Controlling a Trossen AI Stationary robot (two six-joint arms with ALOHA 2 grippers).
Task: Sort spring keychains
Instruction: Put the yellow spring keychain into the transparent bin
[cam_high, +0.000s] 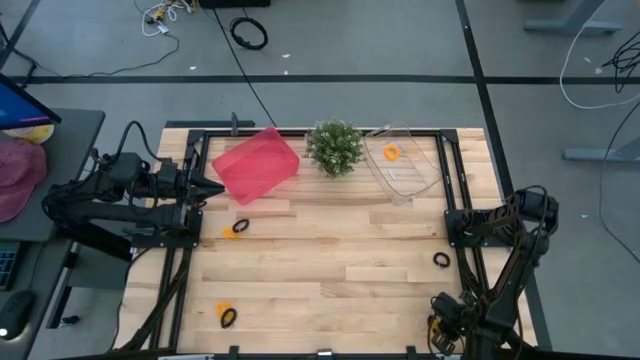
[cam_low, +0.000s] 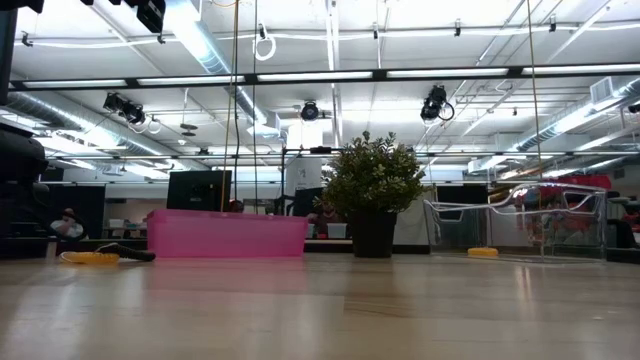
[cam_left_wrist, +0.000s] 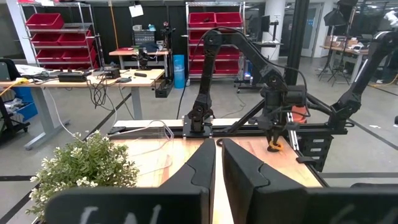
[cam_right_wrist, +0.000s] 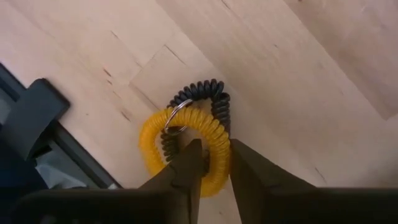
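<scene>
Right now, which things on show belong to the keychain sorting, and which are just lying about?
Job: yellow-and-black spring keychain pair under the right gripper; loose keychains on the table; orange keychain in the clear bin; likely the pink bin.
Lying about: potted plant; floor cable coil. Left gripper waits beside the pink bin.

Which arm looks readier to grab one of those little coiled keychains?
The right arm: its gripper hangs directly over a yellow keychain linked to a black one, fingers straddling the coil. The left gripper sits by the pink bin.
</scene>
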